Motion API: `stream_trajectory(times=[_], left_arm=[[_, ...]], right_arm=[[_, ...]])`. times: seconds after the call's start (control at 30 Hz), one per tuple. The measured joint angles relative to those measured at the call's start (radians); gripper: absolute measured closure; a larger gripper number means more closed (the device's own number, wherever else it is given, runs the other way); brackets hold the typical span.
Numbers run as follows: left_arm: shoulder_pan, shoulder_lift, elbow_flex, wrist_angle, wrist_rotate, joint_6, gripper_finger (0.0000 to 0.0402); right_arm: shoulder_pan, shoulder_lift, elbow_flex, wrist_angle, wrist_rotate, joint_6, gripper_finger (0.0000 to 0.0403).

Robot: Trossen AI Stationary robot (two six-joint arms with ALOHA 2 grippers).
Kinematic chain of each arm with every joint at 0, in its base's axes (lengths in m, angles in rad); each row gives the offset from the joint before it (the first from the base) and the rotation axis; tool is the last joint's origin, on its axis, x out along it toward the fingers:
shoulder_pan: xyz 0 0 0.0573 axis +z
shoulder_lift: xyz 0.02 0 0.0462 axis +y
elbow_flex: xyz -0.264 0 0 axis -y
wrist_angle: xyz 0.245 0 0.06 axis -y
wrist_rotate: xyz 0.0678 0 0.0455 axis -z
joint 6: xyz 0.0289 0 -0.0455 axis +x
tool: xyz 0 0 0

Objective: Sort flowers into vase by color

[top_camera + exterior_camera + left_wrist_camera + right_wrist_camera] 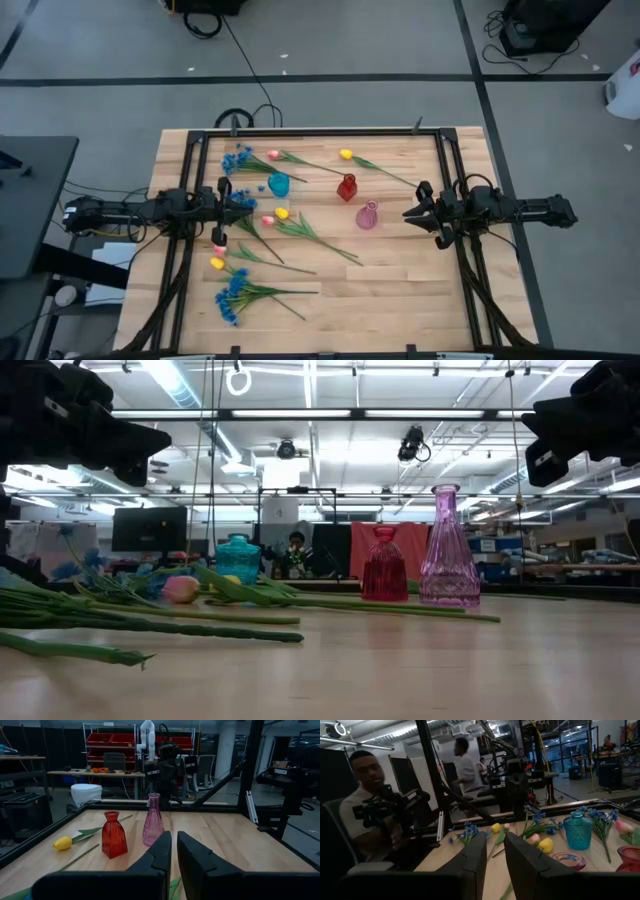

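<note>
Flowers lie flat on the wooden table. There is a blue spray (237,160), a pink tulip (272,154) and a yellow tulip (345,154) toward the far edge. A pink (267,220) and a yellow tulip (282,213) lie mid-table. A yellow tulip (216,263) and a blue spray (232,297) lie nearer. A blue vase (278,184), a red vase (347,187) and a pink vase (367,215) stand upright. My left gripper (243,205) hovers over flowers left of the blue vase, fingers nearly together. My right gripper (406,213) hangs right of the pink vase, shut to a narrow gap.
A black frame (447,170) runs along the table's sides and far edge. Bare wood (400,290) lies toward the near right. In the right wrist view a person with a camera (375,815) sits beyond the table's left side, and others stand behind.
</note>
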Motion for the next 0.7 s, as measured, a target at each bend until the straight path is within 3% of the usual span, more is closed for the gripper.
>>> stream_trajectory(times=[0.37, 0.7], left_arm=[[0.000, 0.000, 0.000, 0.017, 0.000, -0.011, 0.0364], [0.000, 0.000, 0.000, 0.327, 0.001, -0.132, 0.0364]], right_arm=[[0.000, 0.000, 0.000, 0.000, 0.000, 0.000, 0.0320], [0.000, 0.000, 0.000, 0.000, 0.000, 0.000, 0.0320]])
